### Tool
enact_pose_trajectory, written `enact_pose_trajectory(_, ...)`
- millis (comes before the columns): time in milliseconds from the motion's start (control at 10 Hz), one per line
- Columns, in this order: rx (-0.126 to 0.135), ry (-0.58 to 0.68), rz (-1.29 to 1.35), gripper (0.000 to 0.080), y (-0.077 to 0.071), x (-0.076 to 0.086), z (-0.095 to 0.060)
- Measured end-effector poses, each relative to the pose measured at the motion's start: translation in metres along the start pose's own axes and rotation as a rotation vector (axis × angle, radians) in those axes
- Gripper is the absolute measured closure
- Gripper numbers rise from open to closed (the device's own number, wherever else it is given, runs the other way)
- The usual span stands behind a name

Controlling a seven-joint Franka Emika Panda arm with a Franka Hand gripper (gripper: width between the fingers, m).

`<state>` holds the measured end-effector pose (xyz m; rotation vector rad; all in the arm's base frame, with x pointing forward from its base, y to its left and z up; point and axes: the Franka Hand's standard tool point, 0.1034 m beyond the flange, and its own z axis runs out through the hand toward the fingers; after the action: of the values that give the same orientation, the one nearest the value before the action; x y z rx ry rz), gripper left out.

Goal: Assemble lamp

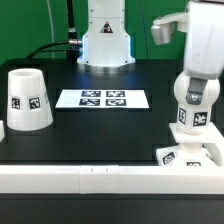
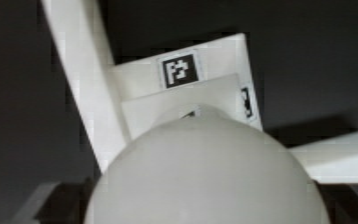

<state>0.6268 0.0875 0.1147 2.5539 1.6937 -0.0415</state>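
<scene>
1. Where the arm hangs at the exterior view's right, the gripper (image 1: 193, 122) stands directly over the base (image 1: 186, 157). The base lies flat at the near right of the table (image 1: 100, 135), just beside the rail (image 1: 90, 180) along the near edge.
2. Bulb (image 2: 197, 175): in the wrist view its rounded head fills the foreground, blurred, right above the tagged base. The head hides whether the stem is seated in the base.
3. Gripper state: a grey finger shows clearly against the bulb's head in the exterior view. The jaws are clamped on the bulb.
4. Shade (image 1: 28, 100): upright with its wide end down, at the exterior view's left, well apart from the base. The marker board (image 1: 100, 98) lies between the two, a little farther back.
5. Handling of the bulb (judgement): probably light, stiff and smooth plastic, not fragile under a moderate squeeze. The domed head offers curved, slippery faces, so a hold centred across its widest part or on the narrower stem beneath it should be most secure. An off-centre hold may squeeze it out of the jaws.
6. Handling of the shade (judgement): probably light and rigid, but its tapered wall would tend to slide out of a side pinch. Pinching the wall at the narrow top rim, one finger inside and one outside, looks the safer hold.
7. Handling of the base (judgement): low and flat, so it is apt to slide when pressed, and the rail may brace it.
</scene>
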Motion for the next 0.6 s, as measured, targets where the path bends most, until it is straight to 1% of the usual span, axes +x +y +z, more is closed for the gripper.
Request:
enact_pose_trajectory(100,0.027,-0.004,0.126,0.0222,-0.0038,-0.0007,0.0000)
enact_pose_trajectory(200,0.037,-0.004,0.209,0.0222,-0.0048,-0.0007,-0.0001)
enact_pose_trajectory(600,0.037,0.000,0.450,0.0222,-0.0053,0.0005,0.0008)
